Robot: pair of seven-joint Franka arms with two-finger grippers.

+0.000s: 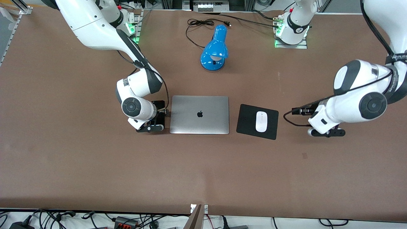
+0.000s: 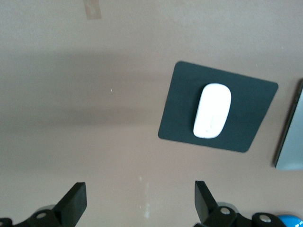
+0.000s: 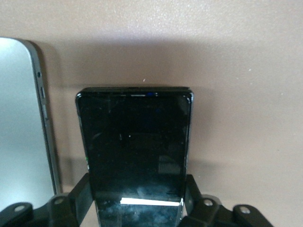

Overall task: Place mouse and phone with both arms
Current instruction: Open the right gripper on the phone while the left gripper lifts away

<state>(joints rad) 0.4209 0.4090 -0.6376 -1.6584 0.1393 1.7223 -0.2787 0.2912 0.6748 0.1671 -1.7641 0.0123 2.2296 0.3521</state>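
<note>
1. The right gripper (image 1: 155,119) is seen left of centre in the front view, low over the table just beside the closed silver laptop (image 1: 199,114), at the laptop's edge toward the right arm's end of the table.
2. In the right wrist view the phone (image 3: 136,146) fills the middle of the frame, and the black fingers (image 3: 78,196) are at its two long edges but opening, so the phone is being released between them.
3. Whether the phone touches the table cannot be told.
4. The laptop's edge (image 3: 28,123) is shown at the left of the right wrist frame, close to the phone but apart from it.
5. The mouse (image 1: 261,121) is seen right of centre in the front view, lying on the black mouse pad (image 1: 246,121), near the laptop.
6. The left gripper (image 1: 327,131) is held at the right of the front view, over bare table (image 1: 95,165) and apart from the pad.
7. In the left wrist view its fingers (image 2: 73,201) are spread wide with nothing between them; the mouse (image 2: 212,110) appears in the upper right.
8. A blue desk lamp (image 1: 216,47) is seen at upper centre.
</note>
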